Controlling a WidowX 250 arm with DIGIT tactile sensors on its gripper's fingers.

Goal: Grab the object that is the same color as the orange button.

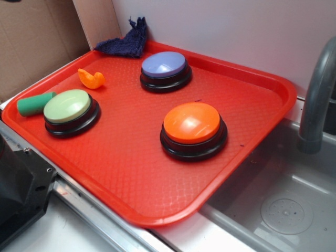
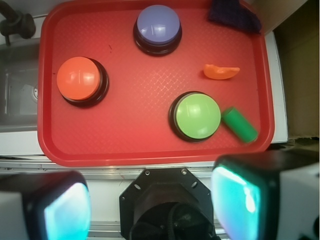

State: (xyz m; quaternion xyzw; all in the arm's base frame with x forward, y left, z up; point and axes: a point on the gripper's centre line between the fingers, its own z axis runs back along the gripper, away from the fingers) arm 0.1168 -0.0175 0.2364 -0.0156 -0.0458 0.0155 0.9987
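Note:
The small glossy orange curved object lies on the red tray near its far left corner; it also shows in the wrist view. The large orange button with a black base stands right of the tray's middle, and it shows in the wrist view. My gripper is open and empty, high above the tray's near edge over the black robot base. Its two fingers stand wide apart. The gripper does not show in the exterior view.
A pale green button, a lavender button, a green cylinder and a dark blue cloth are on the tray. A sink with a grey faucet lies right. Cardboard stands behind.

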